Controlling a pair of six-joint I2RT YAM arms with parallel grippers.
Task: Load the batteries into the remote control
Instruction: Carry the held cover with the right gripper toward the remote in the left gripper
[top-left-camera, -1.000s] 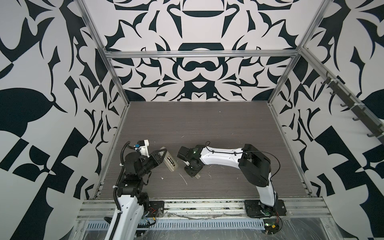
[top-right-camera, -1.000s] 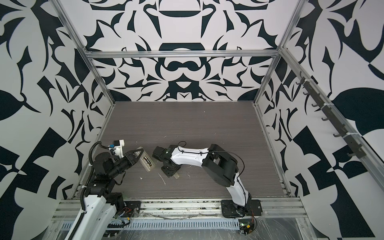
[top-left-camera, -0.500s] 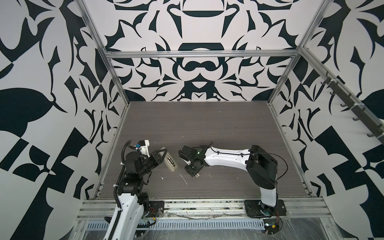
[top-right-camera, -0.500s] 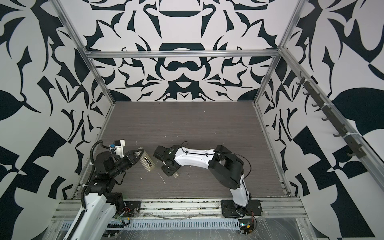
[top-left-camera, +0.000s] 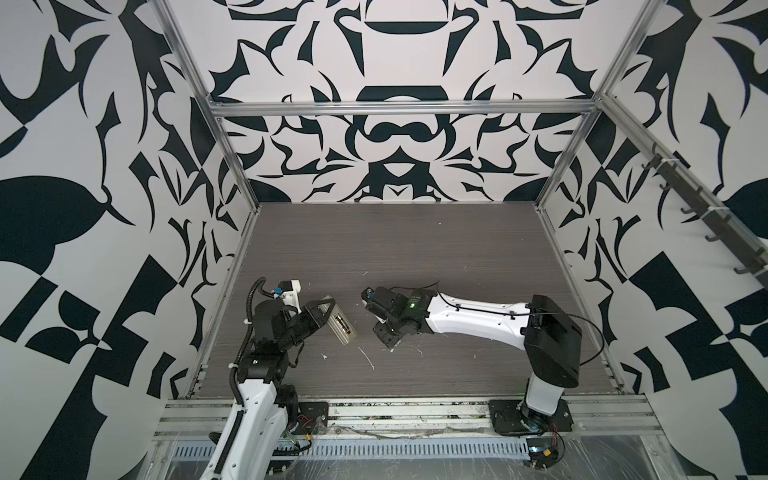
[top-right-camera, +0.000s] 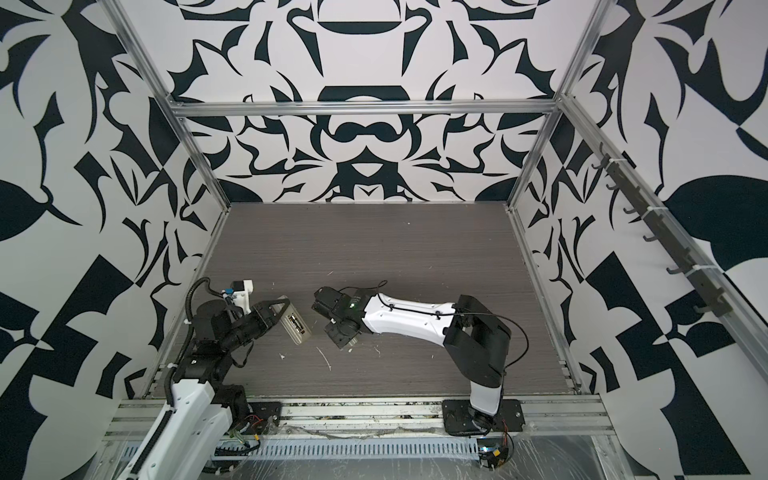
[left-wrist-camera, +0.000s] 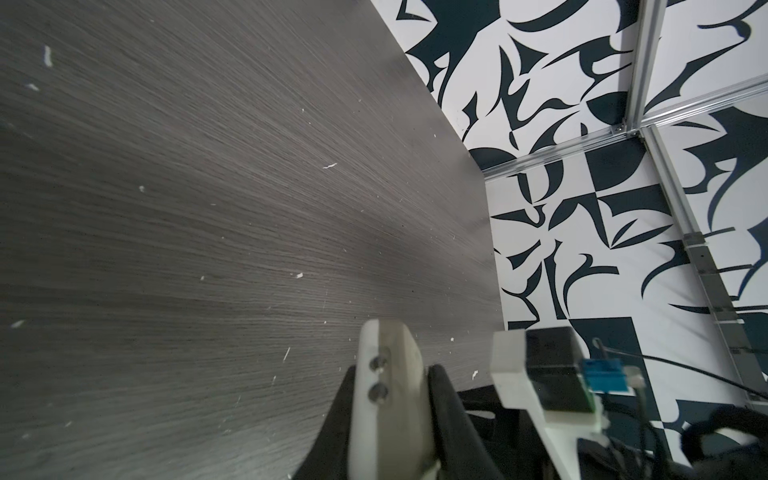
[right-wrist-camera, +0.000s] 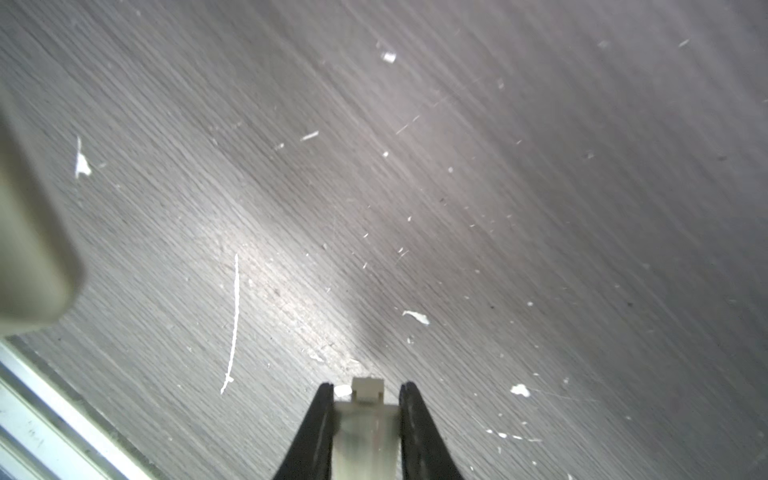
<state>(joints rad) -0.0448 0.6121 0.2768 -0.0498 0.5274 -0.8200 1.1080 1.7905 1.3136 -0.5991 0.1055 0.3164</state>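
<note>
Two parts are being readied to meet: the step in hand is looking like fitting the battery cover.

Lower left of centre in both top views, the left gripper (top-left-camera: 325, 311) is pinching the slim white rectangular plastic remote control (top-left-camera: 348, 334) by one end, seemingly holding it clear of the dark wood-grain tabletop (top-left-camera: 395, 249) with its recess side facing up. Two slim dark shapes in that recess are appearing to be the batteries (top-left-camera: 341, 322), though they are too small to be sure. Just to the right, the right gripper (top-left-camera: 390, 341) is clamping a small translucent rectangular cover piece (right-wrist-camera: 365, 419), its jaws narrowly apart around it. The next move is calling for lining the cover's tab up with the recess edge and sliding it home. Nothing is standing between the two; only white scraps (top-left-camera: 366, 358) are littering the table beneath.
</note>
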